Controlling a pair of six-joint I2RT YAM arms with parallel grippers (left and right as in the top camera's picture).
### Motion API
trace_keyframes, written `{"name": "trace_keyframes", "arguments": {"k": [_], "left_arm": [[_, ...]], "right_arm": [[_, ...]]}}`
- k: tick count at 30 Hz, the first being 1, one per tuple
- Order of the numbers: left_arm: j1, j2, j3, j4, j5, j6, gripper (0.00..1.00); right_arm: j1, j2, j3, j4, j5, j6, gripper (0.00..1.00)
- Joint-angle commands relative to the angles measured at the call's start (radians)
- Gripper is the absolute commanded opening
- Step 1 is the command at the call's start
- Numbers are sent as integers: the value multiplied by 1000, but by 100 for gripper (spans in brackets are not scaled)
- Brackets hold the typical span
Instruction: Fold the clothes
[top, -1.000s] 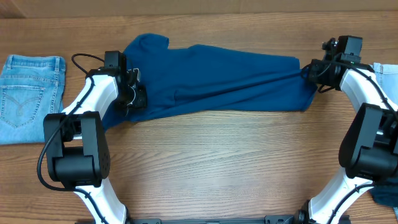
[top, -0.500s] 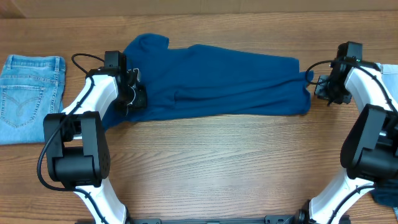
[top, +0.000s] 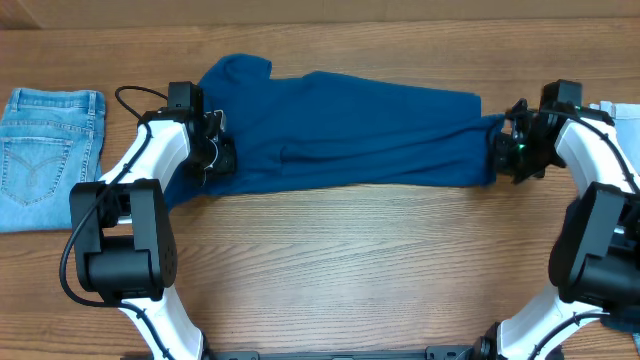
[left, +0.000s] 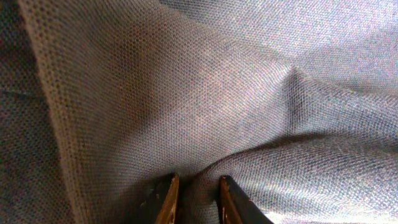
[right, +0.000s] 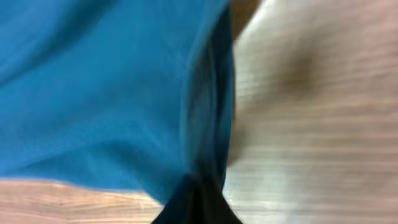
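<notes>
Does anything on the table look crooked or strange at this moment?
The blue shirt lies slanted and creased, the left tool and right tool pinching its ends. The jeans lie flat. Nothing looks damaged.

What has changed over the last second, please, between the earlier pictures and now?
The right gripper let go of the shirt at its right end, drew off to the right, then came back and shut on that end again, a little nearer the robot. The left gripper stayed clamped on the shirt's left side, and the jeans did not move.
</notes>
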Motion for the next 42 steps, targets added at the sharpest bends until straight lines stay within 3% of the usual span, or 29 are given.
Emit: {"name": "trace_keyframes", "arguments": {"k": [1,5,9,13,14,17,19,23,28,30,37,42], "left_arm": [[6,60,-22,-12,-86,27,25],[6,60,-22,-12,-86,27,25],[6,60,-22,-12,-86,27,26],[6,60,-22,-12,-86,27,26],[6,60,-22,-13,-86,27,26],[6,60,-22,-13,-86,27,26],[6,60,-22,-14,-86,27,26],[6,60,-22,-24,-84,27,27],[6,10,62,-59,-80,54,44],[7,-33,108,-57,-90,53,48],[6,-92,122,-126,-67,43,46],[6,-92,122,-209,-62,7,47]], "right_arm": [[-11,19,-5,-58,5,-3,4],[-105,19,-5,-175,32,39,4],[-202,19,-5,-172,124,106,6],[-218,19,-5,-148,124,109,35],[-216,19,-5,-143,124,109,37],[-214,19,23,-124,-27,72,36],[-189,13,98,-162,-236,-71,31],[-24,9,153,-170,-218,-165,30],[167,41,145,-132,-59,-160,33],[180,62,145,-129,-60,-149,33],[181,179,140,-151,-62,-148,36],[180,180,47,-116,-28,-119,42]]}}
